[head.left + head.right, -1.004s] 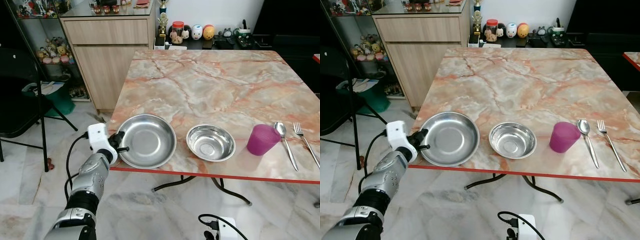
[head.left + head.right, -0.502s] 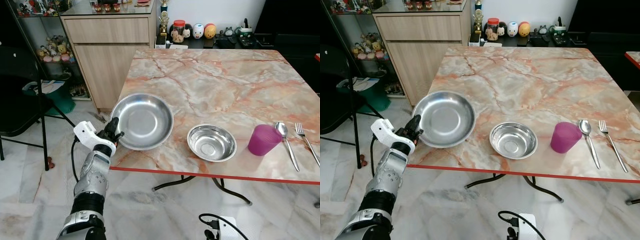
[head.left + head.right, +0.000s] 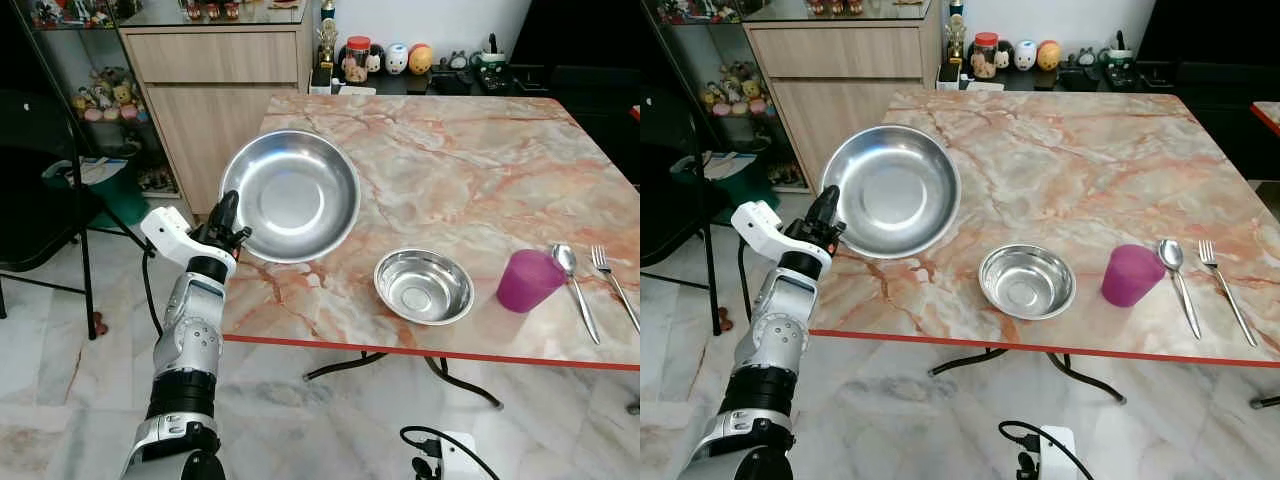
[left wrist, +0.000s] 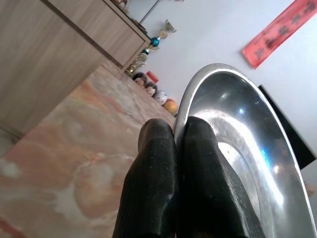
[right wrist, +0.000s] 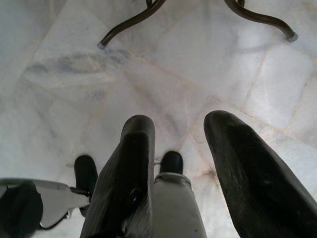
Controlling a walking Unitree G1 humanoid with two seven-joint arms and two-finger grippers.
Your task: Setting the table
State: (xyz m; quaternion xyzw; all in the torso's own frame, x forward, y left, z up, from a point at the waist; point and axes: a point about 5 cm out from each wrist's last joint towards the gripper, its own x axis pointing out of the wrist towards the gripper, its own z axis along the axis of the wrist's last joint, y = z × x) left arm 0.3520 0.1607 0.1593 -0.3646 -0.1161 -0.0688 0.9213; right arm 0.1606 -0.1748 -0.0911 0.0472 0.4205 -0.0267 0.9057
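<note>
I have the left claw (image 3: 226,222) clamped on the plate (image 3: 290,195) rim, plate tilted above the tabletop (image 3: 470,170) at 10 o'clock. Bowl (image 3: 422,285), cup (image 3: 526,279), spoon (image 3: 568,272), fork (image 3: 610,284) already laid; plate w/o place yet. Right claw (image 5: 176,173) hangs spread apart.

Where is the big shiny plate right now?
The big steel plate is lifted and tilted above the marble table's left side, pinched at its rim by the left gripper, up and to the left of the small steel bowl.
</note>
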